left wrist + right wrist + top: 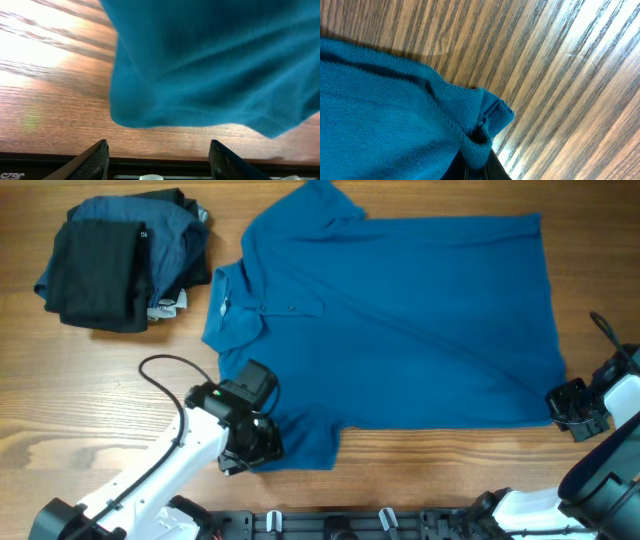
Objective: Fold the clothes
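wood table (pixel 80 390): right claw (pixel 572 410) is clamped thinly on the shirt (pixel 400 310) corner and may slip; left claw (pixel 252 448) gapes empty, sleeve (pixel 200 75) just ahead, could miss.

Matt, coarse-knit cloth — polo shirt (pixel 400 320); glossy, grained wood — table (pixel 90 390).

Fig.: item count, overhead view. 1 counter (pixel 100 380), wood-grain. 2 robot arms, i.e. left arm (pixel 150 480) and right arm (pixel 600 470), w/ 1 claw each: left claw (pixel 255 442), right claw (pixel 570 408); 2 claws total. 1 polo shirt (pixel 420 320), med. blue. 1 garment pile (pixel 120 265), incl. 1 black garment (pixel 100 275) on top and at least 1 dark-blue garment (pixel 175 235) beneath; exact no. of pieces in pile cannot be told. 2 cables (pixel 160 375), black, looped, 1 on each arm.
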Available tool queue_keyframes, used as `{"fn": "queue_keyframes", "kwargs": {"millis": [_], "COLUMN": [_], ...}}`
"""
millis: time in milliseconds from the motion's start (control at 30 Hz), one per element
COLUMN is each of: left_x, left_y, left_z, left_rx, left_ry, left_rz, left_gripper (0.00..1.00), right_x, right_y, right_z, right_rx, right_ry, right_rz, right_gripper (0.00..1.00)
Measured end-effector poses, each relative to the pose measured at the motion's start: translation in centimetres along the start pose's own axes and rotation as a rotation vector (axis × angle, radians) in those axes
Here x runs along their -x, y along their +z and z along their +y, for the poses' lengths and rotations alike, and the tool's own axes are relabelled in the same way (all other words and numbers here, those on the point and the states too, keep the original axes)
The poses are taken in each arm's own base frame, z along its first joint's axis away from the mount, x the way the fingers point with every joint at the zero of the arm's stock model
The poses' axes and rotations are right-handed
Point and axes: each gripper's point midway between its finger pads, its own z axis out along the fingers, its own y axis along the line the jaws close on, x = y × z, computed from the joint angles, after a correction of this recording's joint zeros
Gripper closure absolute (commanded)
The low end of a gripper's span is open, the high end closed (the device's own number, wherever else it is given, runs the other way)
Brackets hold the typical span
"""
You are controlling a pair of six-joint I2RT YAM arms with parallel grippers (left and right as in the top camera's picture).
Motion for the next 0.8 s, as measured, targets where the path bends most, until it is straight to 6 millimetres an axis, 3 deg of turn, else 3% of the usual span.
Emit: {"fn": "queue_keyframes", "kwargs": {"millis": [133, 267, 367, 467, 567, 633, 700, 800], "left_x": [0.0, 1.2, 1.7, 1.1, 1.0, 1.1, 1.7, 1.6], "left_y": [0.2, 0.3, 1.2, 2.5, 2.6, 2.6, 3.0, 3.7], "left_z": [0.1, -0.1, 0.0, 1.2, 1.3, 1.2, 0.7, 1.0], "left_rx": [0.05, 0.056, 0.045, 0.065, 0.067, 0.061, 0.029, 0.02], "left_ry": [-0.007, -0.039, -0.068, -0.101, -0.12, -0.131, -0.141, -0.163], "left_rz": [-0.045, -0.116, -0.142, -0.124, -0.123, -0.127, -0.149, -0.15], "left_gripper": [0.34, 0.34, 0.34, 0.32, 0.24, 0.25, 0.36, 0.72], "right_x": [0.0, 0.0, 0.0, 0.0, 0.0, 0.0, 0.0, 0.0], "right_y": [0.0, 0.0, 0.0, 0.0, 0.0, 0.0, 0.0, 0.0], "right_z": [0.0, 0.0, 0.0, 0.0, 0.0, 0.0, 0.0, 0.1], "right_rx": [0.0, 0.001, 0.002, 0.002, 0.002, 0.002, 0.003, 0.003], "right_ry": [0.0, 0.0, 0.0, 0.0, 0.0, 0.0, 0.0, 0.0], "right_rz": [0.0, 0.0, 0.001, 0.001, 0.001, 0.001, 0.001, 0.001], "right_gripper": [0.96, 0.96, 0.96, 0.96, 0.96, 0.95, 0.95, 0.95]}}
